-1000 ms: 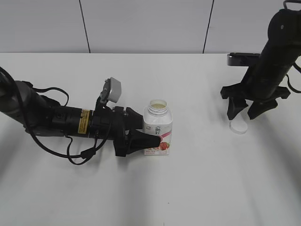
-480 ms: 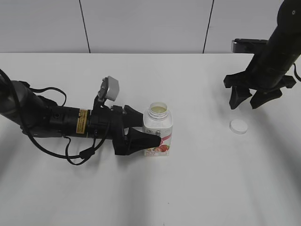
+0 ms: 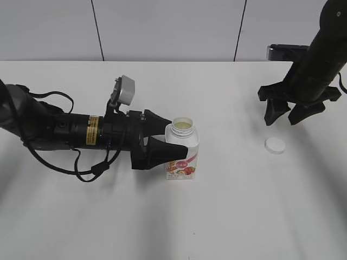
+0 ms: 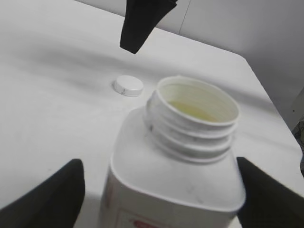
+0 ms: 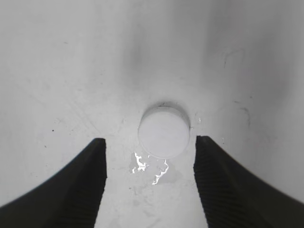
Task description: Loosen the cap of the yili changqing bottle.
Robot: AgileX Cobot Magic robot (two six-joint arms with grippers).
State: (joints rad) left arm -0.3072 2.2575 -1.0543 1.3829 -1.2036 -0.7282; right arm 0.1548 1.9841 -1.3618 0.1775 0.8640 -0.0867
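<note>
Bottle duty looks finished: at left, the left gripper (image 3: 169,135) stands with jaws spread either side of the uncapped yili changqing bottle (image 3: 181,151), not clamping it. Further right, the cap (image 3: 275,145) lies alone on the white table (image 3: 227,216), under the raised, open-jawed right gripper (image 3: 286,115). Bare tabletop surrounds both, edges well away.

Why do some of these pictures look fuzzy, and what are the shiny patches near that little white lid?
Left wrist view: the bottle is close and soft, the fingers blurred dark shapes. Right wrist view: bright glare flecks on the table below the cap. Exterior view: even light, soft shadows beneath both arms.
</note>
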